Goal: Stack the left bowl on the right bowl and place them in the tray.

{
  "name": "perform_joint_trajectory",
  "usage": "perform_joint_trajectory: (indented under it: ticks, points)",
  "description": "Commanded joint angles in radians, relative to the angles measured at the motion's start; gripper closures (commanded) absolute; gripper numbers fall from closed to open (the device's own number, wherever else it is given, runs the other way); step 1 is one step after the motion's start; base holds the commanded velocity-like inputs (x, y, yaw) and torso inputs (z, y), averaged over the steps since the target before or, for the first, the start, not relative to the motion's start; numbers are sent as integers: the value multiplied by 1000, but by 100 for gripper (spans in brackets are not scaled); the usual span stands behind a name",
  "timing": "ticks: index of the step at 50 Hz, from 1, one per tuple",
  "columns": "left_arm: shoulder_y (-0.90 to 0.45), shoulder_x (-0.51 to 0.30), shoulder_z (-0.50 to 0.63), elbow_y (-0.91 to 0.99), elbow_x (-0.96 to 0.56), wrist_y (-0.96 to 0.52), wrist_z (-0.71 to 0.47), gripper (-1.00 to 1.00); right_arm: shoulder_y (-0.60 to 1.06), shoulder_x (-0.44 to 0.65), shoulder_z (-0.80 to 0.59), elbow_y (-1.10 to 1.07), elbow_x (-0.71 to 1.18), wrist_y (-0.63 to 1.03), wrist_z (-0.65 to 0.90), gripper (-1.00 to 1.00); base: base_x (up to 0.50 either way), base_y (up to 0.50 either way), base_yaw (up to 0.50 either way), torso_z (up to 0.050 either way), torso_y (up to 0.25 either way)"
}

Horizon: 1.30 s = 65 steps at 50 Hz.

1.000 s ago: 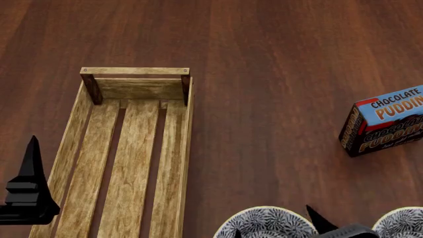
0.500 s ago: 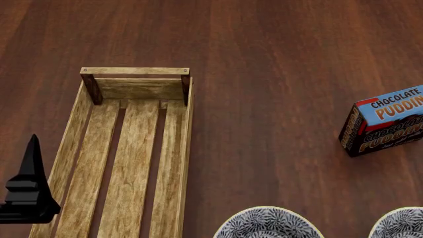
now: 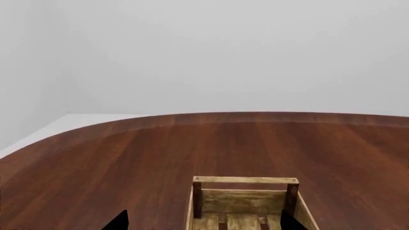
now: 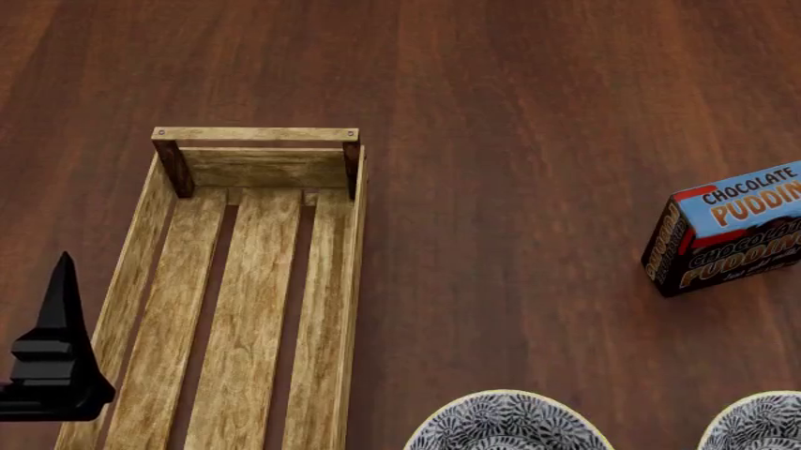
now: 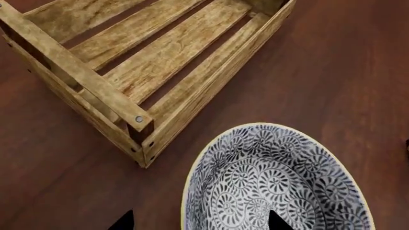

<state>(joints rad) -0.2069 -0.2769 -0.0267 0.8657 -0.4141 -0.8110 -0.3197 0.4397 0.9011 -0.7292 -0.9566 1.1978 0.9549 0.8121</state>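
We've got the right gripper (image 5: 199, 221) spread open and empty over the left bowl (image 5: 276, 179), just right of the tray (image 4: 355, 281), presumably for pickup; left gripper (image 3: 202, 223) open, idle.

Both bowls (image 4: 507, 422) run off the head view's bottom edge; the pudding box (image 4: 726, 239) is clipped at the right edge.
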Motion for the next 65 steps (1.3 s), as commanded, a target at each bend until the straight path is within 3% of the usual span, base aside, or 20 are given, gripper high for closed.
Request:
perform_joint_trajectory:
  ticks: [1, 65]
  points:
    - [12, -5, 0, -10, -1, 18, -1, -100, 12, -3, -29, 42, 3, 23, -7, -100, 0, 0, 0, 0, 0]
    - [9, -26, 9, -18, -28, 37, -31, -100, 93, -110, -155, 232, -123, 71, -174, -100, 0, 0, 0, 0, 0]
